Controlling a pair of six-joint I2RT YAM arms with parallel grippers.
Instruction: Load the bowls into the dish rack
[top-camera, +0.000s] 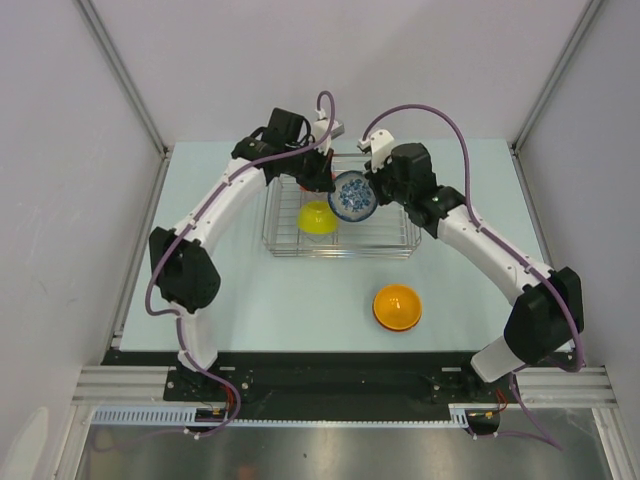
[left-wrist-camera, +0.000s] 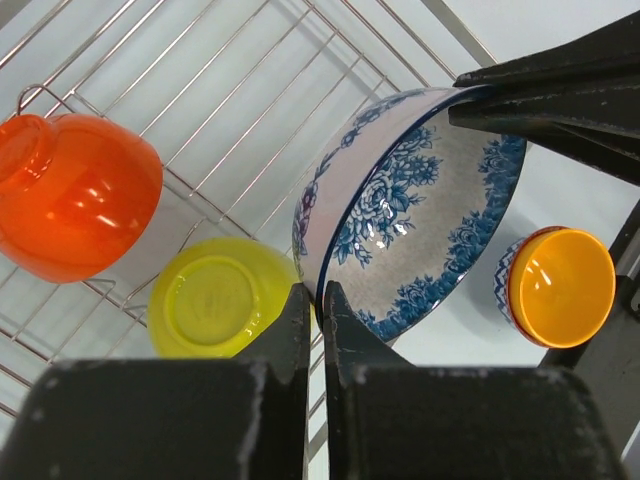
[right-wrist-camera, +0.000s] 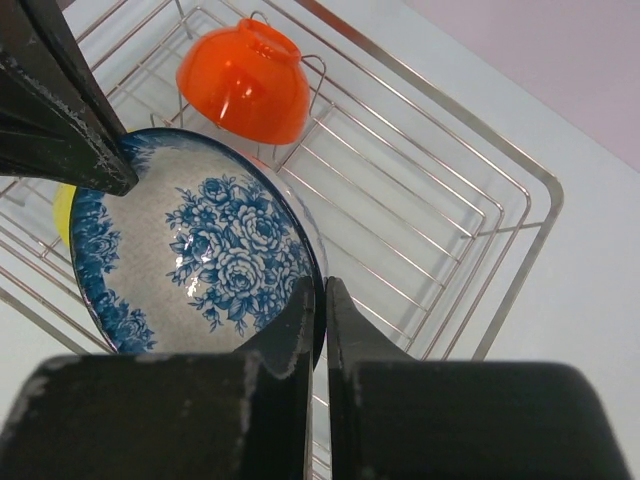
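We have the blue bowl (top-camera: 352, 196) tilted on edge over the rack (top-camera: 400, 250), its rim pinched tight by the left gripper (left-wrist-camera: 312, 300) on one side and the right gripper (right-wrist-camera: 320, 300) opposite. Just beside the left fingers (left-wrist-camera: 288, 335) a yellow bowl (left-wrist-camera: 215, 300) lies upside down in the rack, a red bowl (left-wrist-camera: 75, 195) beyond it; an orange bowl (top-camera: 397, 307) sits on the table (top-camera: 250, 290), well apart.

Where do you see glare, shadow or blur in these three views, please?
Top view: even light, sharp, only a faint shadow by the orange bowl on the table. Left wrist view: white glare streaks on the red-orange bowl in the rack. Right wrist view: small glints on the flowered bowl, otherwise sharp.
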